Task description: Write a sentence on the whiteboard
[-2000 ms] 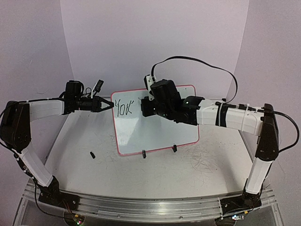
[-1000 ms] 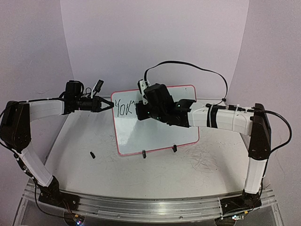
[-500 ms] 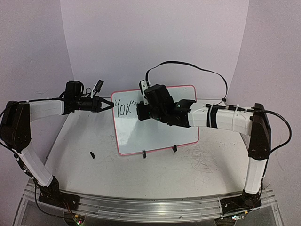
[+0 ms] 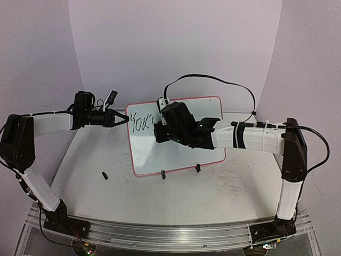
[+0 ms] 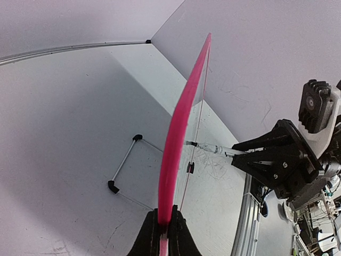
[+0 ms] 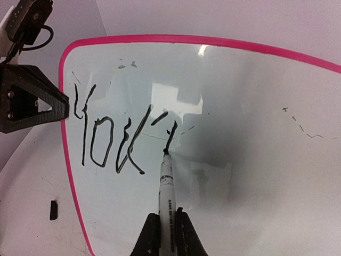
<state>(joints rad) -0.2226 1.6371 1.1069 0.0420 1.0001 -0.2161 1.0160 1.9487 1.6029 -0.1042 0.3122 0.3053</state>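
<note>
Nearest, a metal rail (image 4: 170,234) is fixed along the front edge of the table (image 4: 176,200). Further in, a small black cap (image 4: 105,175) is seen lying on the tabletop, left of the board and apart from it. Behind it, the whiteboard (image 4: 181,154) is stood upright near the middle of the table on two black clip feet (image 4: 162,173). Its wire stand (image 5: 125,165) is rested on the surface at its back.

The left gripper (image 4: 120,118) is closed tight on the board's upper left rim; in the left wrist view the pink edge is pinched between the two fingers. The right gripper (image 4: 159,130) is closed around a marker (image 6: 166,184), which is held by its barrel with the tip pressed to the board's face.

The sentence (image 6: 112,140) is only partly written. "You", an apostrophe-like mark and a short downstroke are read in black in the upper left part of the board. The marker's tip is set at the foot of that last stroke. Faint smudges are seen elsewhere on the white face.

Farthest back, flat pale lilac walls are set round the table.
</note>
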